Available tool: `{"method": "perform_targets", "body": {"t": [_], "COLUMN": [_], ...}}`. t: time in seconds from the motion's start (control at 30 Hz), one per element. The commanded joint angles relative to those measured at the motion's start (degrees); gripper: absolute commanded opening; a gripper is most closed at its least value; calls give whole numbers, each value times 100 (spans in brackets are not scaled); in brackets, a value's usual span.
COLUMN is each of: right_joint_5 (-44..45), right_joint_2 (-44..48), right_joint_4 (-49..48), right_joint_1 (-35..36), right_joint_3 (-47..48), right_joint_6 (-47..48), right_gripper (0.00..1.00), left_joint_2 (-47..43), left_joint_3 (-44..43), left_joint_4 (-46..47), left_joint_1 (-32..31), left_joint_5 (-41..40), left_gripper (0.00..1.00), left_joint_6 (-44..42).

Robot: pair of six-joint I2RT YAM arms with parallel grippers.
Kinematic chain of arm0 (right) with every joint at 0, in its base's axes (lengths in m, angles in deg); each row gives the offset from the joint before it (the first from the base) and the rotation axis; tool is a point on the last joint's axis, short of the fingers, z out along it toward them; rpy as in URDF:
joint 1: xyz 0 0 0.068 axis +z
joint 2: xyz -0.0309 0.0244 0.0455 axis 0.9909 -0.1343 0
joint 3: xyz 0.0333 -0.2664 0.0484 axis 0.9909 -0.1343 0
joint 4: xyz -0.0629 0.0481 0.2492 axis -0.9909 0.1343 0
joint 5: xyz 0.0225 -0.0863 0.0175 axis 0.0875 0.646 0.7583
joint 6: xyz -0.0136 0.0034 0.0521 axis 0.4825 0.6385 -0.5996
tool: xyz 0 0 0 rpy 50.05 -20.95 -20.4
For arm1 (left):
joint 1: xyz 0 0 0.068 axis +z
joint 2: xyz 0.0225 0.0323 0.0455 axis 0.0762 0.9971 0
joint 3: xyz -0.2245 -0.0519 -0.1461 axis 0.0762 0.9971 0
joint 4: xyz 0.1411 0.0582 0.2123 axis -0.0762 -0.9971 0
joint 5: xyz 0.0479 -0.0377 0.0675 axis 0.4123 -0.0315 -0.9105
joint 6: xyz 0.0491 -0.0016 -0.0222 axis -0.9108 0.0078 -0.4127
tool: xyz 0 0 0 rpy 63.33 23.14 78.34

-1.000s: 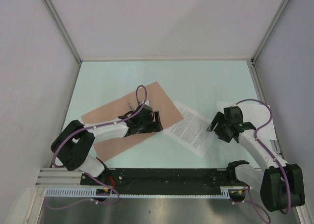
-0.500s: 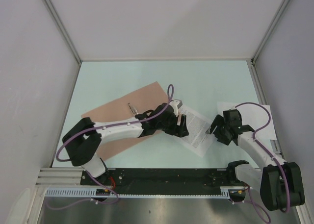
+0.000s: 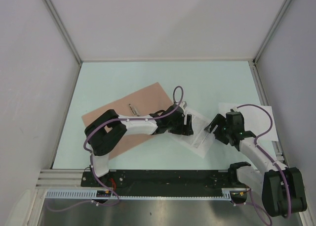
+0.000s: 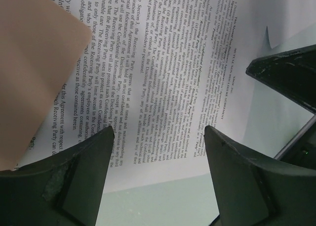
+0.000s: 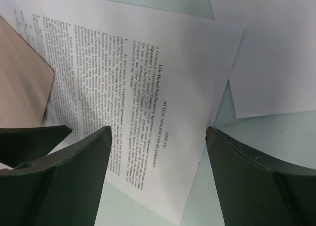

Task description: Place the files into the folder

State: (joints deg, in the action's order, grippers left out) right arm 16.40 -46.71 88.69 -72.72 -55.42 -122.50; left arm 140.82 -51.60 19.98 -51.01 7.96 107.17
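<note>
Your printed sheet (image 3: 200,137) is white with lots of tiny black words. It lies flat on the table (image 3: 123,72). The pink folder (image 3: 143,97) covers one corner of it. The plain sheet (image 3: 259,112) lies just beside it, on the right. The left gripper (image 3: 187,124) and the right gripper (image 3: 213,127) both gape wide over the printed sheet, holding nothing.

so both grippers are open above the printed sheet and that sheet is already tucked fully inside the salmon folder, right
No, the printed sheet is not inside the salmon folder: it lies almost wholly outside, with only the folder's corner overlapping one edge, as the right wrist view shows. The left gripper and right gripper are indeed open above it.
</note>
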Motion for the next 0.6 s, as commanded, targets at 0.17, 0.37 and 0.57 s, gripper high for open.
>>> {"method": "perform_targets", "body": {"t": [0.17, 0.37, 0.57], "right_joint_5": [-595, -974, -912], "right_joint_2": [216, 866, 1306], "right_joint_4": [-673, -1007, -981], "right_joint_1": [37, 37, -16], "right_joint_3": [-468, -705, -706], "right_joint_6": [-240, -758, -522], "right_gripper": [84, 85, 87], "left_joint_2": [132, 185, 212], "left_joint_3": [291, 327, 388], "left_joint_4": [-113, 98, 151], "left_joint_1": [0, 0, 0], "left_joint_5": [-82, -30, 6], "left_gripper": [80, 80, 80], "left_joint_6": [300, 370, 414]}}
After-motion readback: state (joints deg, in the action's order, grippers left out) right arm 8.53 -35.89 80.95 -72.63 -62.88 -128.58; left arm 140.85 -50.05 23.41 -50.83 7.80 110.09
